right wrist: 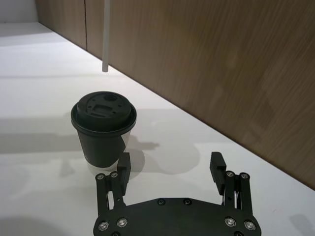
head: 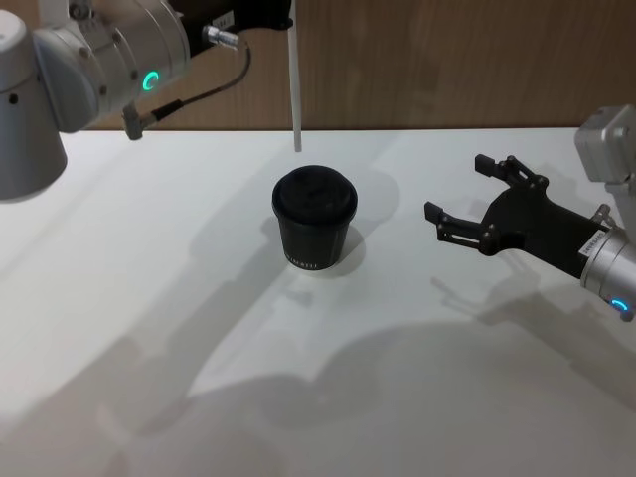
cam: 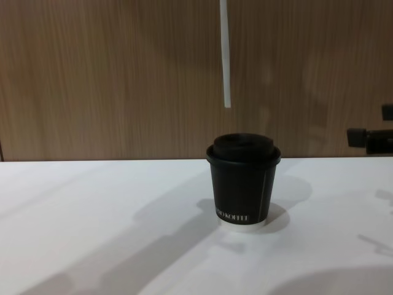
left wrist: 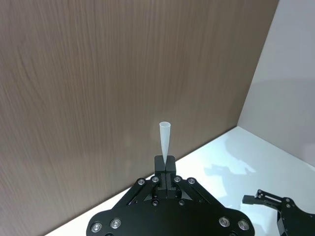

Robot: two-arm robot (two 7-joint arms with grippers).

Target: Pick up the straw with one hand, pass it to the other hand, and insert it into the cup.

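Left gripper [left wrist: 165, 164] pinched straw [head: 295, 89] vertical, tip hanging above cup [head: 314, 221], likely staged for insertion; right gripper [head: 457, 187] spread, clear beside cup.

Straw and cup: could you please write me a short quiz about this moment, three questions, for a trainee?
1. True or false: the straw is already inside the cup.
2. Which gripper holds the straw?
3. The right gripper is: A) open and empty, beside the cup; B) shut on the cup; C) shut on the straw.

Key
1. False: its lower end hangs above the lid.
2. The left gripper, shut on the straw, which hangs upright.
3. A
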